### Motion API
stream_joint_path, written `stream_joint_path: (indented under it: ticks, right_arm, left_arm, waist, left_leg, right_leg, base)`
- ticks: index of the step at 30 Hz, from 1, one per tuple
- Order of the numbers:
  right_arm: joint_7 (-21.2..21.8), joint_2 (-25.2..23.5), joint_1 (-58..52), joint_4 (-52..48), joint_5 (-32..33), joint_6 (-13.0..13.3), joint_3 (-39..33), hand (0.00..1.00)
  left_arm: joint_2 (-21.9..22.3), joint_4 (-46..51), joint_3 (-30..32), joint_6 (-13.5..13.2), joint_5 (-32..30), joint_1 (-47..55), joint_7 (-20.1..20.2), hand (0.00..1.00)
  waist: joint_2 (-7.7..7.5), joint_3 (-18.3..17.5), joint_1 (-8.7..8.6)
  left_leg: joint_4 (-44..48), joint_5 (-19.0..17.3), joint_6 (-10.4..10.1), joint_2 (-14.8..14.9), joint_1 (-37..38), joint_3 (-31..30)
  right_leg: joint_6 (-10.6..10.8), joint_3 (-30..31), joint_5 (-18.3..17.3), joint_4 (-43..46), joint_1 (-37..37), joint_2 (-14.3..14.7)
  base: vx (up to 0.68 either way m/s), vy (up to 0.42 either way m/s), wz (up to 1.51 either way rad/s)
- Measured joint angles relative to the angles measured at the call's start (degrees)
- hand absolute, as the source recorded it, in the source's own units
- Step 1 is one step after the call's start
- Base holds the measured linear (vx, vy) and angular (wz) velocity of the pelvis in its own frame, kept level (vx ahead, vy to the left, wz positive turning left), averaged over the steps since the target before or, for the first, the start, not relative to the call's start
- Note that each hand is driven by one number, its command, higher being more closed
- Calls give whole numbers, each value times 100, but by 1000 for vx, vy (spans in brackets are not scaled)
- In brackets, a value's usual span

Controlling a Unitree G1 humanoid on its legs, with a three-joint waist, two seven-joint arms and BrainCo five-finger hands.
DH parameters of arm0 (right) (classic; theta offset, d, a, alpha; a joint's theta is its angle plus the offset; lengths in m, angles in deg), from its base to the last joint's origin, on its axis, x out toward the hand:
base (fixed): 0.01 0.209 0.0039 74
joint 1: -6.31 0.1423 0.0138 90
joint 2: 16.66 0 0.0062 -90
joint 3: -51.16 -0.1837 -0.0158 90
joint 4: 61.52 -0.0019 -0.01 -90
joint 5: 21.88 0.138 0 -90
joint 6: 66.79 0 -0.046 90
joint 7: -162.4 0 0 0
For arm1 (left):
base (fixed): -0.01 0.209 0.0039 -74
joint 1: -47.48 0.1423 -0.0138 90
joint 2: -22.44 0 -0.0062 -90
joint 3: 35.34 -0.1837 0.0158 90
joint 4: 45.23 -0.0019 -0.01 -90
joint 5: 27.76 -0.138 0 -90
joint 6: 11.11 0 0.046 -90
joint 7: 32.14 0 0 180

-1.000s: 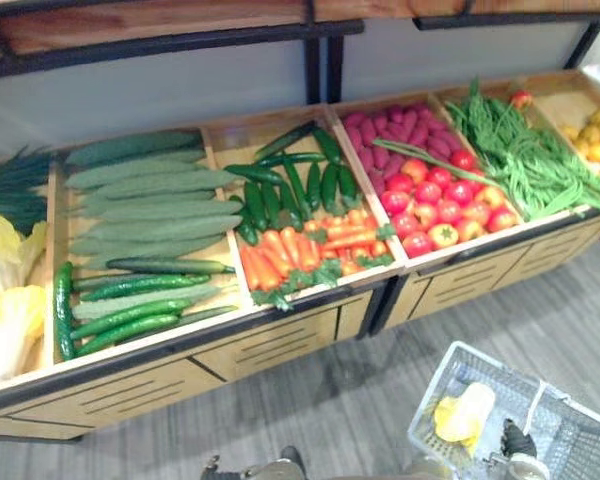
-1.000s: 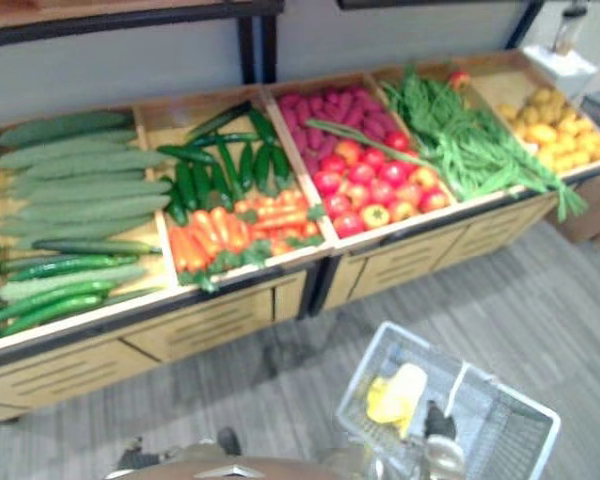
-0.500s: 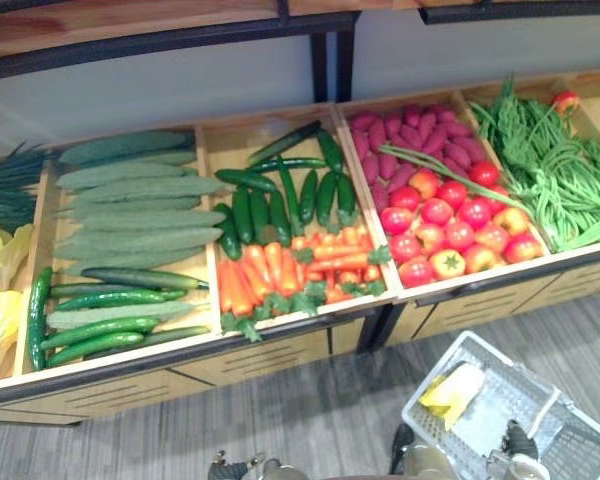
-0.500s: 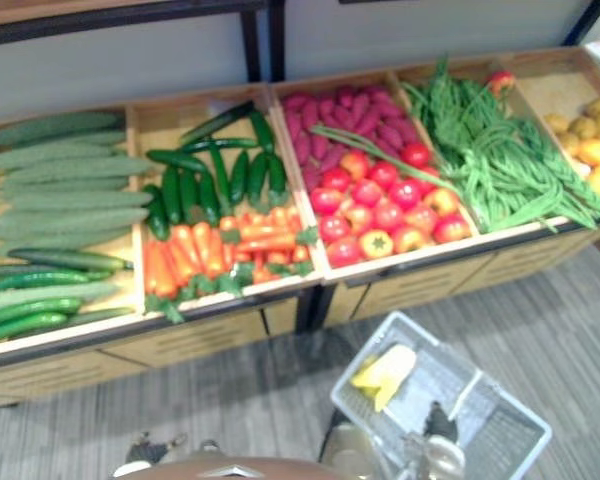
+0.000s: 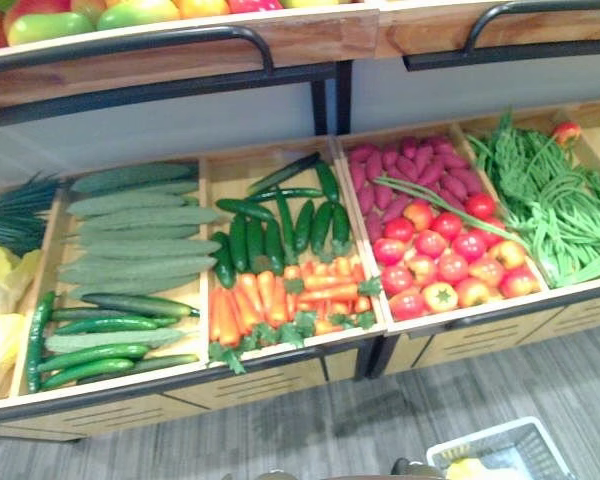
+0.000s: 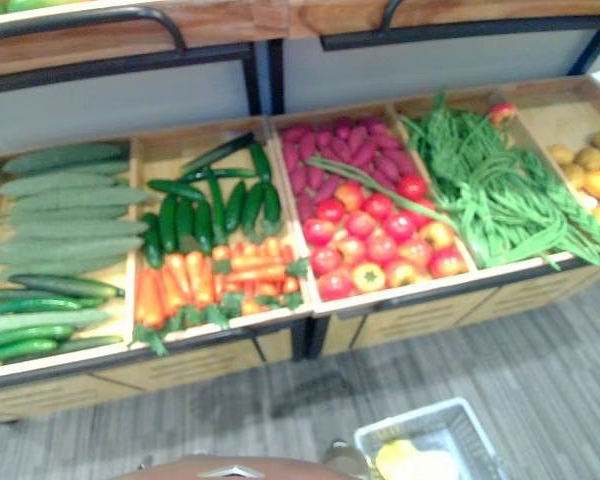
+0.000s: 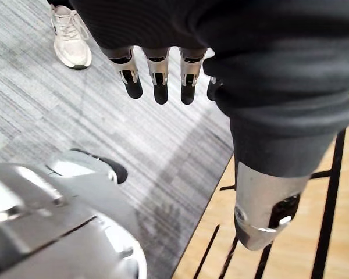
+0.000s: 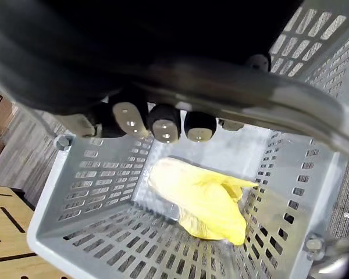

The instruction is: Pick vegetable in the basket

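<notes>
My right hand (image 8: 157, 123) carries the basket (image 8: 87, 197), its fingers curled round the metal handle (image 8: 238, 96). One yellow leafy vegetable (image 8: 203, 203) already lies on the basket's floor. My left hand (image 7: 158, 72) hangs low over the floor, fingers straight and slack, holding nothing.

As I judge it, the step in hand is reaching to the stand (image 5: 280, 368) for the next vegetable. To do it well I'd lift the left hand over the near rim rather than into it. I'd choose from the carrots (image 5: 270, 300), which lie just beyond that rim, and close round a single one without dragging its neighbours. The basket should stay level at the near right, so the drop is short.

The head views give me the whole stand: dark cucumbers (image 5: 270, 215) beyond the carrots, tomatoes (image 5: 440, 265) to their right, and a corner of the basket. The right wrist view shows the grip and the basket's contents. The left wrist view shows the slack fingers, the stand's wooden front close by and a person's shoe (image 7: 70, 35).
</notes>
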Motion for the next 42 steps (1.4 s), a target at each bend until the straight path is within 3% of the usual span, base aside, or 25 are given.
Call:
stream_joint_path:
  ticks: [2, 3, 5, 7, 10, 15, 20, 23, 26, 29, 31, 35, 42]
  right_arm:
    - [-66, -46, -21, -149, -24, 64, 257, 100]
    - [-69, -78, -42, -192, -29, 92, 356, 100]
    - [-124, -119, -69, -337, -70, 134, 535, 100]
    - [-153, -93, -117, -413, -83, 181, 540, 100]
    - [-170, -126, -236, -409, -74, 208, 754, 100]
    - [-197, -32, -348, -413, -65, 245, 977, 100]
    - [-176, 80, -351, -380, -69, 318, 1130, 100]
    - [-137, 154, -350, -305, -69, 332, 1163, 100]
    - [-89, 194, -349, -277, -69, 334, 1163, 100]
    - [-46, 206, -340, -294, -70, 349, 1199, 100]
    - [-22, 248, -260, -298, -78, 352, 1212, 100]
    - [50, 321, -177, -303, -94, 345, 1257, 100]
    - [86, 408, -162, -338, -95, 321, 1376, 100]
  left_arm:
    - [61, 388, 488, -33, 367, -113, -429, 0]
    - [58, 495, 508, -57, 457, -124, -516, 0]
    - [75, 879, 560, -95, 551, -187, -891, 0]
    - [99, 1431, 570, -105, 546, -222, -1262, 0]
    - [101, 2804, 530, -246, 375, -153, -1744, 0]
    - [91, 4903, -135, -299, -1050, 8, -2464, 0]
    - [-3, 6562, -1274, -266, -2310, 6, -2673, 0]
    - [-408, 7080, -2092, -275, -2922, 5, -2588, 0]
    - [-1095, 7153, -3019, -380, -3318, 49, -2216, 0]
    - [-1917, 7077, -3909, -772, -3561, 175, -1519, 0]
    - [-2479, 6676, -4315, -1065, -3613, 175, -1057, 0]
    - [-3064, 5885, -4775, -1231, -3609, 155, -385, 0]
    - [-3492, 4777, -5411, -1310, -3741, -401, 137, 0]
  waist:
    - [77, -92, 7]
    - [43, -104, 4]
    - [57, -126, 12]
    - [191, -162, 15]
    - [140, -244, 139]
    - [129, -358, 200]
    - [166, -408, 217]
    - [212, -438, 184]
    - [245, -454, 168]
    - [271, -470, 115]
    - [296, -463, -15]
    - [377, -450, -143]
    - [492, -439, -293]
  left_leg:
    - [-399, 20, 40, -94, 179, 180]
    - [-452, -7, 26, -117, 188, 195]
    - [-605, -192, -48, -118, 188, 200]
    - [-774, -528, -143, -79, 259, 227]
    - [-702, -680, -141, -217, 217, 310]
    - [-697, -679, -118, -405, 156, 281]
    - [-714, -681, -122, -390, 158, 303]
    - [-715, -682, -123, -356, 178, 331]
    - [-722, -686, -126, -352, 250, 372]
    - [-727, -743, -147, -339, 287, 479]
    - [-732, -746, -145, -349, 283, 519]
    - [-769, -784, -141, -362, 372, 800]
    - [-803, -818, -162, -377, 421, 1015]
  right_leg:
    - [97, 60, 64, -28, -53, 76]
    - [122, 68, 83, -53, -70, 67]
    - [176, 66, 145, -118, -141, 79]
    - [212, 22, 203, -206, -115, 149]
    - [353, 134, 316, -288, -107, 45]
    - [461, 170, 449, -360, -97, -108]
    - [457, 224, 461, -402, -111, -60]
    - [432, 310, 487, -421, -129, -1]
    - [431, 430, 487, -427, -136, 24]
    - [406, 550, 508, -430, -198, 59]
    - [398, 605, 563, -495, -216, 69]
    - [382, 859, 756, -769, -226, 147]
    - [388, 1048, 857, -967, -254, 197]
  base:
    - [-26, 135, -4]
    - [-53, 130, -2]
    - [-83, 108, 3]
    - [-96, 144, 6]
    - [-69, 92, -8]
    - [18, 65, 5]
    - [41, -3, -4]
    - [35, -20, -11]
    - [10, -12, -18]
    - [-12, -2, -20]
    - [-17, 2, -15]
    - [-18, -5, -33]
    - [2, -16, -17]
